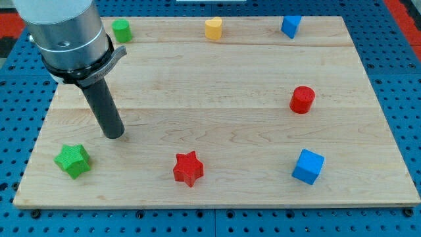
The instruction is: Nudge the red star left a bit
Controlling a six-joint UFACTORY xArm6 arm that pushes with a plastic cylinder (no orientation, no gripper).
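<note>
My tip [115,135] on the pale wooden worktop [217,85], no jaws, holding nothing, red plastic star [188,168] well apart near the bottom edge, no readable writing.

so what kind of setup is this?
Likely a lab tabletop pushing rig: a wooden board on a blue perforated bench, small coloured blocks like the red star and green star, my tip above-right of the green star.

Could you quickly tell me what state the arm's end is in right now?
No hand: my tip rests on the board, touching nothing, up-left of the red star.
</note>
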